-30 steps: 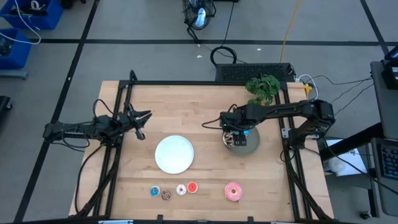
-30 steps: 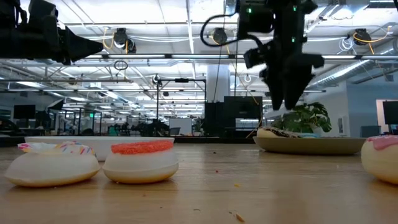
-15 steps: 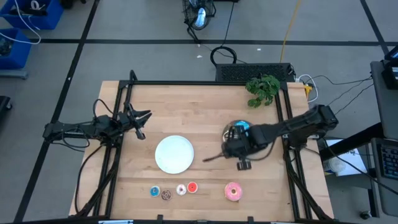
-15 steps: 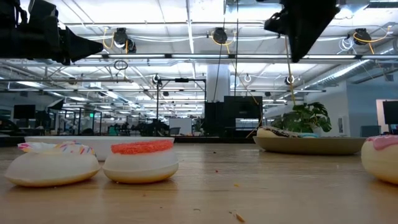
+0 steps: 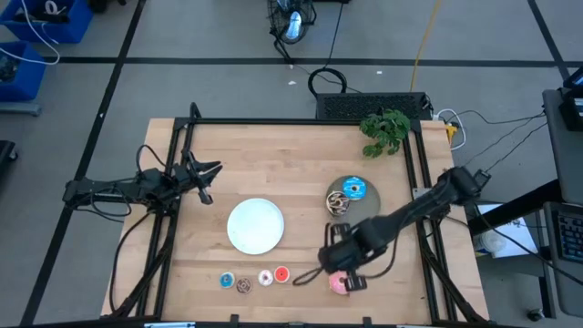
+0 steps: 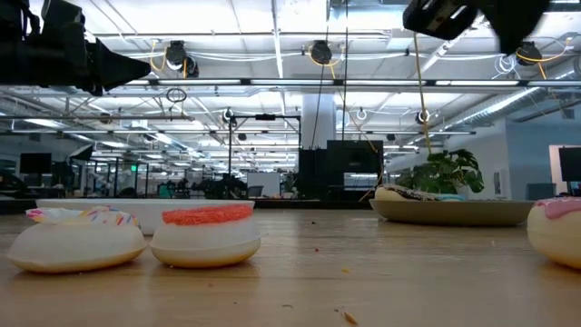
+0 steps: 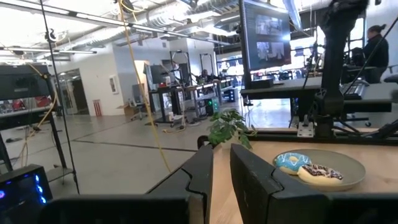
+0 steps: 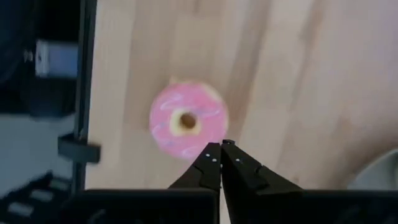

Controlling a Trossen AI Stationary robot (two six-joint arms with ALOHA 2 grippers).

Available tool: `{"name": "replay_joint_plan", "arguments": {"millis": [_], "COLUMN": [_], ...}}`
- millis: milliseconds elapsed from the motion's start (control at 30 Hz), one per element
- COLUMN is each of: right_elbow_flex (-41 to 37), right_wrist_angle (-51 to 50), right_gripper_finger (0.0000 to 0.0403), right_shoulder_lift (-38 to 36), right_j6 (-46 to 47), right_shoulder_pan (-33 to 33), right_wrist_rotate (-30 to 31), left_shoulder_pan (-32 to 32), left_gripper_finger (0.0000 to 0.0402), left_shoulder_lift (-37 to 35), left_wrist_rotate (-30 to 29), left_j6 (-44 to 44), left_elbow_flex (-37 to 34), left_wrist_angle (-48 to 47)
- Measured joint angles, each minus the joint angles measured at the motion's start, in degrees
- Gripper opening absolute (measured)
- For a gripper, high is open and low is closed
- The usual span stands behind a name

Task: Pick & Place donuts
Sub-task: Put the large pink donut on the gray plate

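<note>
The pink donut (image 8: 186, 121) lies flat on the wooden table near its front edge, also seen as a pink donut (image 5: 339, 285) half hidden under my right arm. My right gripper (image 8: 221, 147) hangs above it, shut and empty, its fingers pointing steeply down. A blue sprinkled donut (image 5: 352, 189) and a brown-white donut (image 5: 338, 206) lie on the grey plate (image 5: 367, 202). Four tiny donuts, blue (image 5: 227, 281), brown (image 5: 243, 286), cream (image 5: 265, 278) and red (image 5: 281, 273), rest in a row near the front edge. My left gripper (image 7: 222, 167) waits at the table's left, a narrow gap between its fingers.
A white plate (image 5: 255, 226) sits in the table's middle. A potted plant (image 5: 384, 129) stands at the far right. Black frame rails (image 5: 175, 210) run along both sides of the table.
My right gripper has left the grey plate, risen a little and swung toward the table's near edge, ending above the pink donut and tipped more steeply down. The blue sprinkled donut stays on the grey plate.
</note>
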Motion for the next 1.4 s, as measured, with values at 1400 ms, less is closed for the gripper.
{"name": "replay_joint_plan", "arguments": {"millis": [1400], "right_elbow_flex": [-5.3], "right_wrist_angle": [7.6], "right_gripper_finger": [0.0110], "right_shoulder_lift": [6.4], "right_j6": [8.0], "right_shoulder_pan": [3.5], "right_wrist_rotate": [1.3], "left_shoulder_pan": [0.0], "left_gripper_finger": [0.0063], "left_shoulder_lift": [0.0], "left_wrist_rotate": [0.0], "left_j6": [2.7], "left_elbow_flex": [0.0], "left_wrist_angle": [0.9]}}
